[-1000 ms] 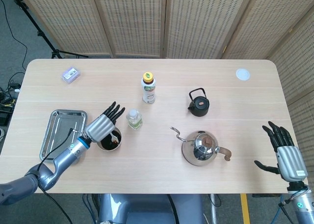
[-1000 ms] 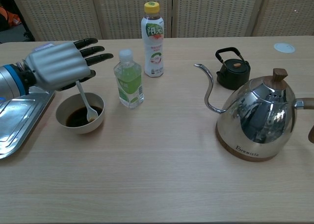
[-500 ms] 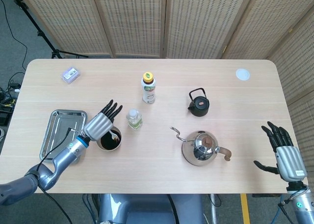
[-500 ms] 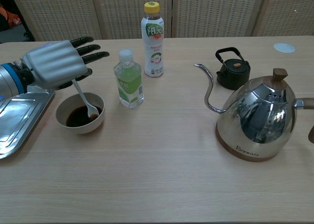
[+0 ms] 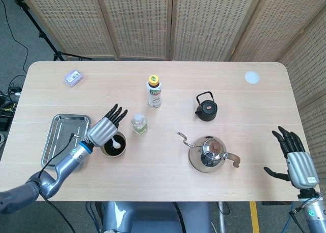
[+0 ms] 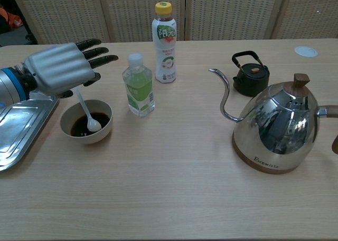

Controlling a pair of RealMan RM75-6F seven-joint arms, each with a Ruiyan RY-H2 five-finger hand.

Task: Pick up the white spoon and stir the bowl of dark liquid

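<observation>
A small beige bowl (image 6: 67, 135) (image 5: 104, 152) of dark liquid sits near the table's front left. My left hand (image 6: 59, 70) (image 5: 103, 129) hovers just above and behind it and pinches the handle of the white spoon (image 6: 86, 113) (image 5: 117, 142). The spoon's head dips into the liquid near the bowl's middle. The other fingers point out toward the small water bottle. My right hand (image 5: 295, 159) hangs open off the table's front right corner, empty, seen only in the head view.
A metal tray (image 5: 56, 139) (image 6: 18, 130) lies left of the bowl. A small water bottle (image 6: 138, 91), a tall drink bottle (image 6: 165, 42), a black teapot (image 6: 250, 76) and a steel kettle (image 6: 277, 126) stand to the right. A small box (image 5: 73, 78) and a white lid (image 5: 251, 77) lie far back.
The spoon's head has swept from the bowl's right side toward its middle, with my left hand shifting slightly. The right hand has stayed put.
</observation>
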